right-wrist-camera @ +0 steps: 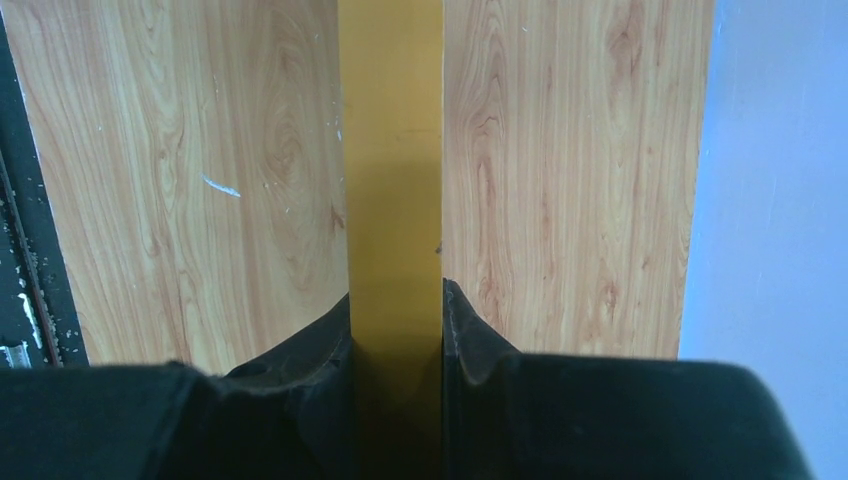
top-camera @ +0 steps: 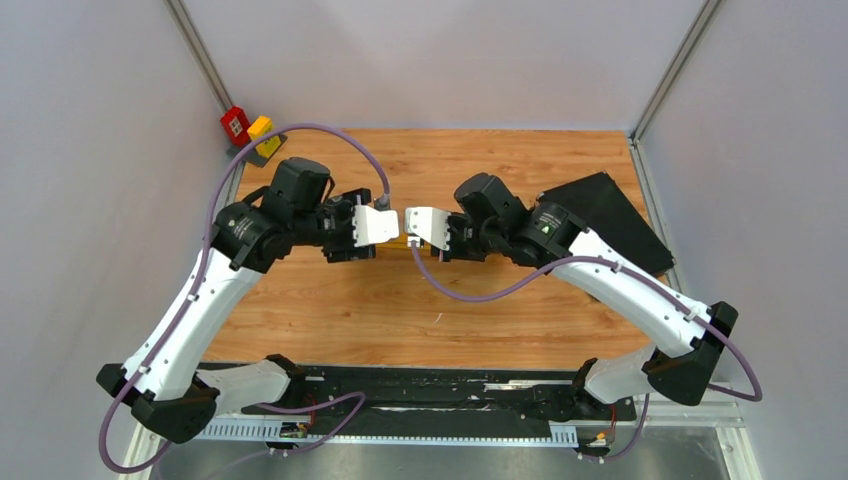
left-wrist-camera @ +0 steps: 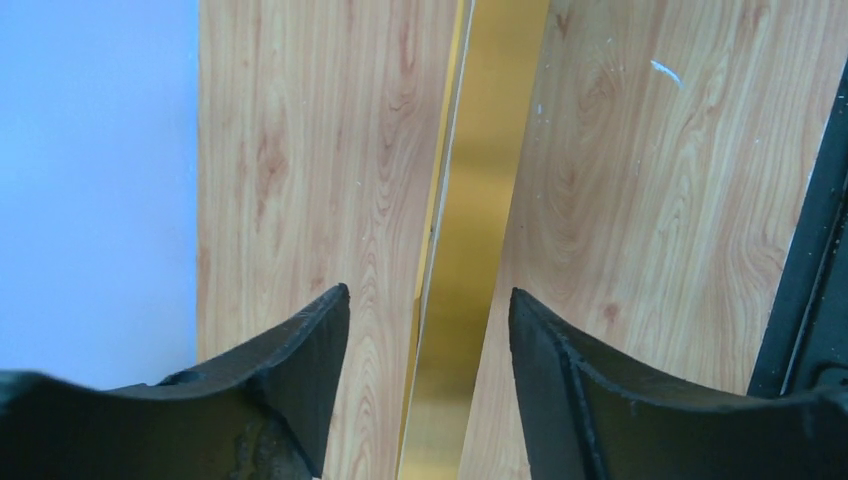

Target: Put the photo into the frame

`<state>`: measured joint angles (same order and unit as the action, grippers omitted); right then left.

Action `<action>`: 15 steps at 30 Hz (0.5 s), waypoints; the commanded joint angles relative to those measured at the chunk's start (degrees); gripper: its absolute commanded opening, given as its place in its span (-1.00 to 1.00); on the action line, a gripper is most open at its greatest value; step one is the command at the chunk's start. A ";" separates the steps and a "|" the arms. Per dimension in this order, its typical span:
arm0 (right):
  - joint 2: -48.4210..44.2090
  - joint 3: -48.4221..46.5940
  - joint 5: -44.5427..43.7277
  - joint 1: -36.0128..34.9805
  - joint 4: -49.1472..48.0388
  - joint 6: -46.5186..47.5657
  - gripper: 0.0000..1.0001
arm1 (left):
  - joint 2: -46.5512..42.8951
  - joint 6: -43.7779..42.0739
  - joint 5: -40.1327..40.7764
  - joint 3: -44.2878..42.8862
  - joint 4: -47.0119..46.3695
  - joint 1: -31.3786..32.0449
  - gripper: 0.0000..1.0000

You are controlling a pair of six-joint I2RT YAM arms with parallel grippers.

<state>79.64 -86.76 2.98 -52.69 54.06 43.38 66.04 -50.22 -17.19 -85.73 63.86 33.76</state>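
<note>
The frame shows edge-on as an orange-yellow strip, held upright over the wooden table. In the top view only a small yellow bit of the frame [top-camera: 405,241] shows between the two grippers. My right gripper [top-camera: 424,230] is shut on the frame [right-wrist-camera: 392,150], with both fingers pressed against its sides [right-wrist-camera: 397,285]. My left gripper [top-camera: 378,228] is open; its fingers stand apart on either side of the frame's edge [left-wrist-camera: 480,200] without touching it [left-wrist-camera: 430,292]. A thin pale edge runs along the strip's left side. The photo is not in view.
A black case [top-camera: 605,215] lies at the back right of the wooden table [top-camera: 400,320]. A red and yellow block [top-camera: 245,128] sits at the back left corner. A black rail [top-camera: 440,385] runs along the near edge. Grey walls enclose the table.
</note>
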 commanded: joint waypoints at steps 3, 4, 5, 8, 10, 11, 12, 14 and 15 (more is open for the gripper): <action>-0.49 -4.91 1.52 0.20 -1.26 -4.31 -1.00 | -1.33 1.73 0.81 -0.91 -3.30 0.14 0.53; -0.41 -5.27 1.38 0.21 -1.09 -4.41 -1.00 | -1.57 1.93 1.14 -0.70 -3.56 0.11 0.67; -0.22 -5.66 1.28 0.22 -0.83 -4.56 -1.00 | -1.77 2.17 1.34 -0.60 -4.09 0.13 0.75; 0.43 -7.40 1.07 0.21 -0.33 -5.62 -1.00 | -3.13 3.37 2.86 0.12 -6.59 0.17 0.99; 0.95 -8.80 0.91 0.21 -0.16 -6.67 -1.00 | -4.03 4.25 3.80 0.35 -7.82 0.09 0.99; 1.24 -9.45 0.89 0.28 -0.15 -7.33 -1.00 | -4.27 5.00 4.12 0.36 -8.20 0.08 0.99; 1.61 -10.15 0.96 0.26 -0.10 -8.03 -1.00 | -4.85 5.37 4.87 0.38 -9.03 0.13 1.00; 2.57 -12.20 0.37 0.33 -0.16 -10.00 -1.00 | -5.75 6.67 5.98 0.46 -10.20 0.05 1.00; 3.14 -13.41 0.20 0.54 -0.16 -11.06 -1.00 | -6.10 7.65 6.31 0.43 -10.62 -0.08 1.00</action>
<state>82.59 -93.27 3.31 -52.42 58.04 37.21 62.50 -46.44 -13.08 -85.27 57.87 33.76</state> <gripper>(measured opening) 0.236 0.995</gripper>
